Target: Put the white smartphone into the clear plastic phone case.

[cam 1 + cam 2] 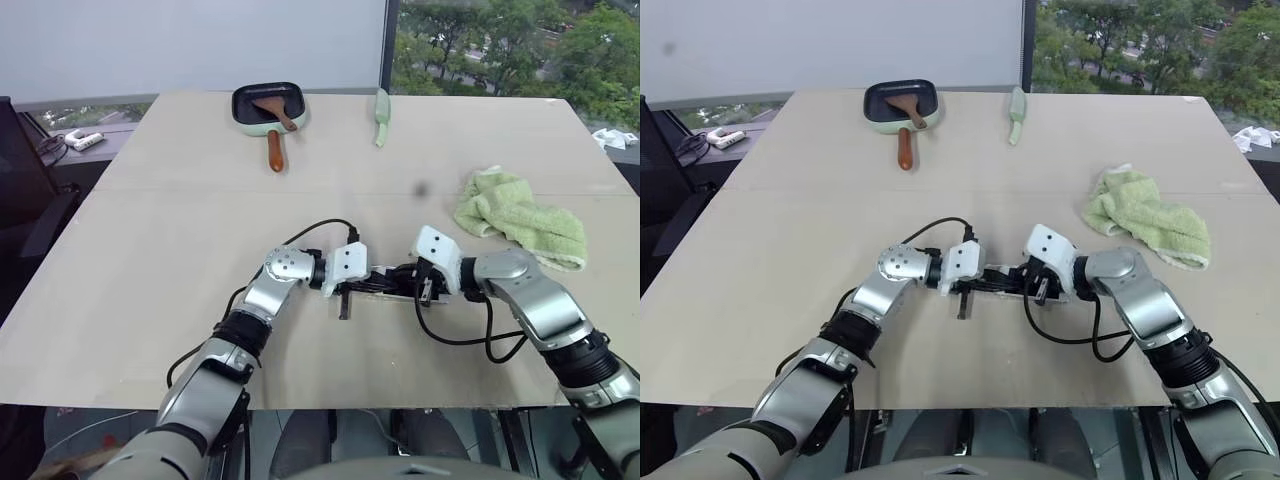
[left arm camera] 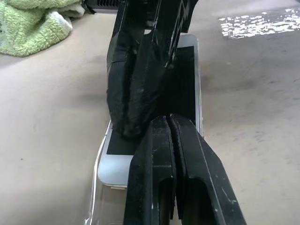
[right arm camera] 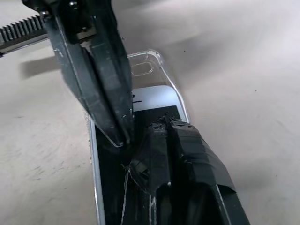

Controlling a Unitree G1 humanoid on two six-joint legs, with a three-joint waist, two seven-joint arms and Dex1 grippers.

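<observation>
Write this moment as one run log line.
white smartphone: lying partly in clear plastic phone case, not fully seated | left gripper: shut, tips on screen | right gripper: shut, tips on screen

Both grippers cover much of the white smartphone (image 2: 187, 84); the left gripper (image 2: 171, 123) and the right gripper (image 3: 161, 123) hide most of its black screen. The clear plastic phone case (image 3: 150, 61) shows one end past the phone; the rest lies under it, and how far the phone is seated cannot be told. In the head views, phone and case are too small to separate.
</observation>
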